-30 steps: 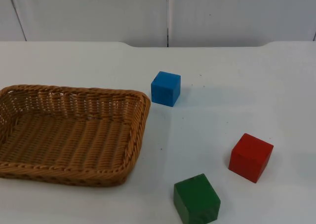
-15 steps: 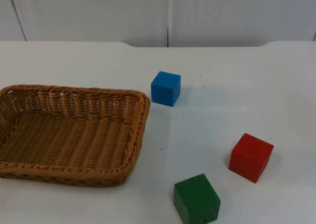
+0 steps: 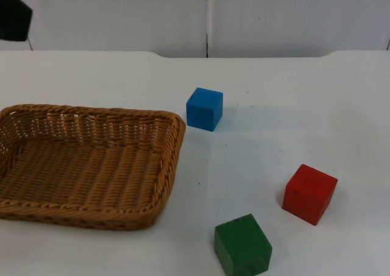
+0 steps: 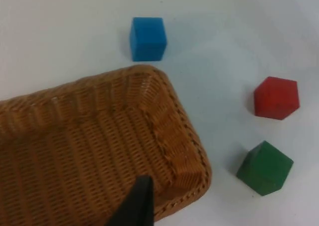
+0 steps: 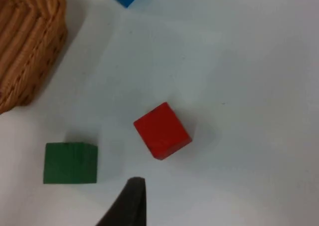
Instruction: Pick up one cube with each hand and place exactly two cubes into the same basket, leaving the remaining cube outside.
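Note:
A blue cube [image 3: 205, 108] sits on the white table just beyond the far right corner of the empty wicker basket [image 3: 173, 148]. To the right lies a red cube [image 3: 309, 193], and a green cube [image 3: 242, 245] rests near the front edge. My left arm [image 3: 12, 17] enters at the upper left of the top view. The left gripper [image 4: 138, 208] hangs high over the basket [image 4: 169, 136], well away from the blue cube [image 4: 148, 38]. My right gripper [image 5: 130, 203] hangs high above the red cube [image 5: 162, 130] and the green cube [image 5: 70, 162]. Neither gripper holds anything.
The grey partition wall [image 3: 207, 17] closes the table at the back. Open white table surface [image 3: 304, 105] lies to the right of the blue cube and between the cubes and the basket.
The left arm has come into the upper left corner of the top view. The cubes and the basket have not moved.

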Motion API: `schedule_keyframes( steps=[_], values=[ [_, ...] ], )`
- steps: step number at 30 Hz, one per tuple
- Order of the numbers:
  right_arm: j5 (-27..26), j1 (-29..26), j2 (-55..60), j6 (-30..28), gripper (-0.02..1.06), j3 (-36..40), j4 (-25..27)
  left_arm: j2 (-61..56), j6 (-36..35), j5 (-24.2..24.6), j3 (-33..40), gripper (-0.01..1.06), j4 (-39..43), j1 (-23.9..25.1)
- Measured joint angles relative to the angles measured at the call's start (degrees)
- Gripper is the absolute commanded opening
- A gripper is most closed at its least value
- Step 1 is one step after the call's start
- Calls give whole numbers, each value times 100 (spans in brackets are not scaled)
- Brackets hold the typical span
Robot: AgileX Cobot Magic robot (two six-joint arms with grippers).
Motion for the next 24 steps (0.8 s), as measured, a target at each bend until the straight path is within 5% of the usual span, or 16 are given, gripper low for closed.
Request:
schedule_keyframes(
  steps=[11, 16, 24],
  values=[
    [-437, 1053, 708, -159, 105, -9, -101, 480, 304, -112, -528, 105, -191, -236],
    [-283, 1317, 1197, -225, 105, -306, -207, 710, 210, -236, -789, 105, 136, -1019],
    [-118, 1505, 1703, -235, 105, -718, -650, 1402, -1196, -656, -843, 105, 2175, -2822]
  ],
)
